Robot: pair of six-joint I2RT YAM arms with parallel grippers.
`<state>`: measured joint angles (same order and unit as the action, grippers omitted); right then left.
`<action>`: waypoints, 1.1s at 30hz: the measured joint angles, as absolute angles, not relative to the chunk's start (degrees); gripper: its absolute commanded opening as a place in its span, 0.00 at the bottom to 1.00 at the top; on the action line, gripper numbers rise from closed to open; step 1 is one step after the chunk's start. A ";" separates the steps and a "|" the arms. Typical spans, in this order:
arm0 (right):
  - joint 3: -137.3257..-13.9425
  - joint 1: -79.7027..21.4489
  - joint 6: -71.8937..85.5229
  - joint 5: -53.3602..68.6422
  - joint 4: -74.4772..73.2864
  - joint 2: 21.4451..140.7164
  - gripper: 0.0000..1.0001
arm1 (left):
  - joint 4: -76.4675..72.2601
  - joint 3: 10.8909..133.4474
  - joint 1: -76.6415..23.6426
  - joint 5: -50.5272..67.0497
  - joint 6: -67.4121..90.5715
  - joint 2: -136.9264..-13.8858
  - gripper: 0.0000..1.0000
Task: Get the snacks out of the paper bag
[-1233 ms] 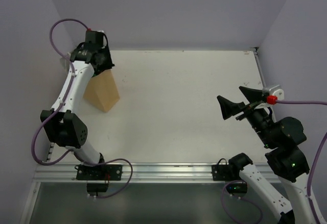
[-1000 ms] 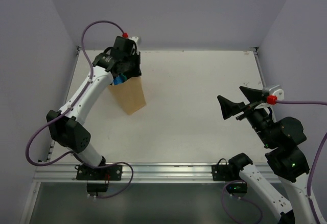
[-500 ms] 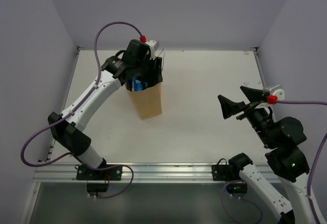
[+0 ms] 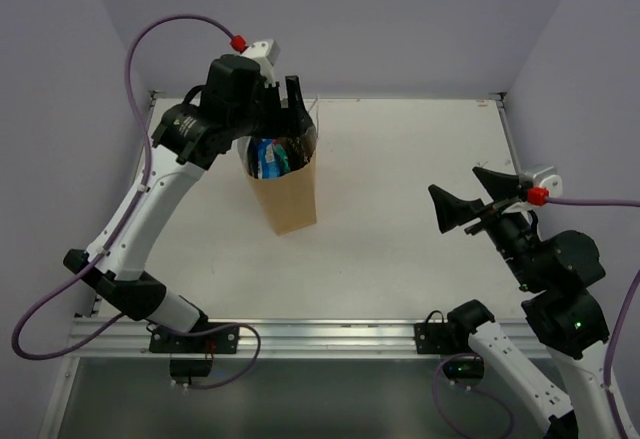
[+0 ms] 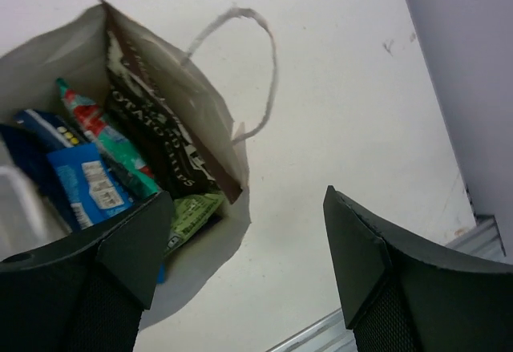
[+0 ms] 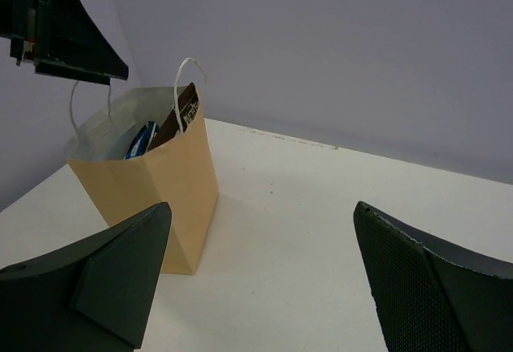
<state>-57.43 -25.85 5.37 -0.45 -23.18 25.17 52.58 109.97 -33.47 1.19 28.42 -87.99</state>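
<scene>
Above upright paper bag (image 4: 288,199), left pincer (image 5: 248,244) jaws spread; snacks (image 5: 88,184) inside.

The only lettering I can partly read is the white print down the brown chip bag (image 5: 164,139), seen from the left wrist: it looks like "OTATO", and the rest is too slanted to read. The blue packet (image 5: 84,188) has a white label and the green packet (image 5: 191,212) has dark print, both too small to read.
</scene>
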 measured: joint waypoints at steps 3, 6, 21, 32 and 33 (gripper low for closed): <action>-57.76 -25.85 5.37 -0.45 -23.20 25.17 0.99 | 55.02 110.93 -33.43 -5.39 30.48 -85.62 0.81; -57.89 -25.85 5.34 -0.45 -23.20 25.17 0.99 | 57.76 109.82 -33.43 -11.90 32.03 -82.39 0.81; -57.95 -25.87 5.37 -0.45 -23.18 26.24 0.99 | 58.22 86.52 -29.65 -22.85 35.48 -75.77 0.63; -57.95 -25.85 5.37 -0.45 -23.20 26.22 0.99 | 49.84 83.44 -26.98 -21.21 35.35 -75.46 0.41; -57.95 -25.85 5.39 -0.45 -23.20 26.22 0.99 | 49.39 83.44 -26.59 -21.08 35.35 -75.64 0.39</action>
<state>-57.95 -25.85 5.39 -0.45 -23.20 26.22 49.39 83.44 -26.59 -21.08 35.35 -75.64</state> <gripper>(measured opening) 0.990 0.435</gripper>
